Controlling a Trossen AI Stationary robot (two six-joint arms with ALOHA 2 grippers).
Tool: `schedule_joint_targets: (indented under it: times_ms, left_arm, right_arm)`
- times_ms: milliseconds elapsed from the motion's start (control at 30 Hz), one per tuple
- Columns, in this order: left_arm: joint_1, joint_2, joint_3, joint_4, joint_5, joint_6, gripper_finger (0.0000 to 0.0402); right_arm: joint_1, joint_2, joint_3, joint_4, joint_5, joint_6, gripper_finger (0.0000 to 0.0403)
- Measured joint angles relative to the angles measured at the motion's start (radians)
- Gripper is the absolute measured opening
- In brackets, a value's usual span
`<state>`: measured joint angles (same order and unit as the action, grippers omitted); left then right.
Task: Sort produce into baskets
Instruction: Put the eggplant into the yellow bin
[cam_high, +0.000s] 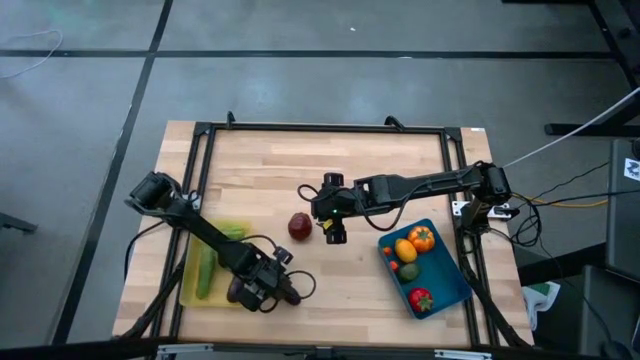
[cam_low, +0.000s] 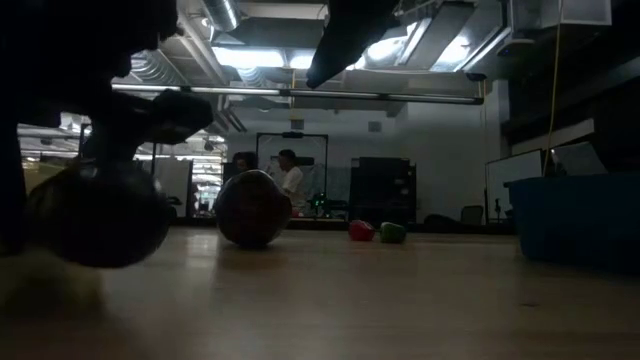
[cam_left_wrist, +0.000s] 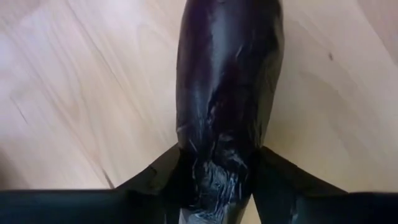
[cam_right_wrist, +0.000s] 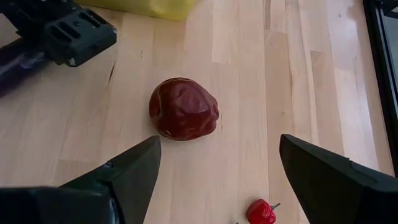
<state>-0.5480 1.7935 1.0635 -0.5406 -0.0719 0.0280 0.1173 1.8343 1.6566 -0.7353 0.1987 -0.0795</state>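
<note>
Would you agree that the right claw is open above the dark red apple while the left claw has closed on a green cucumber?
Not quite: the left claw has closed on a purple eggplant, not a green cucumber, as the left wrist view shows. The rest holds: the right claw is open above the dark red apple.

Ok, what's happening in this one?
A two-armed robot is sorting toy produce into trays. The left pincer is closed on a dark purple eggplant at the near edge of the yellow tray, which already holds a green cucumber. The right pincer hangs open over the table's middle, facing a dark red apple lying loose on the wood. The blue tray on the right holds some peppers and other produce.
</note>
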Motion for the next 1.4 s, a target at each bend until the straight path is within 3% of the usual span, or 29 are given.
schedule_joint_targets:
  times_ms: [233, 433, 633, 967, 1400]
  left_arm:
    - [0.0, -0.003, 0.074, -0.069, 0.003, -0.015, 0.0167]
    - [0.007, -0.006, 0.225, -0.393, 0.0, -0.078, 0.0149]
    - [-0.005, -0.006, 0.352, -0.695, 0.0, -0.134, 0.0157]
    - [-0.067, -0.006, 0.401, -1.036, 0.001, -0.32, 0.0161]
    - [-0.21, -0.02, 0.4, -1.031, 0.002, -0.522, 0.0161]
  right_arm:
    - [0.0, 0.0, 0.0, 0.0, 0.0, 0.0, 0.0324]
    - [0.0, 0.0, 0.0, 0.0, 0.0, 0.0, 0.0324]
    - [0.0, 0.0, 0.0, 0.0, 0.0, 0.0, 0.0324]
    - [0.0, 0.0, 0.0, 0.0, -0.001, 0.0, 0.0323]
    - [0.0, 0.0, 0.0, -0.001, -0.001, 0.0, 0.0324]
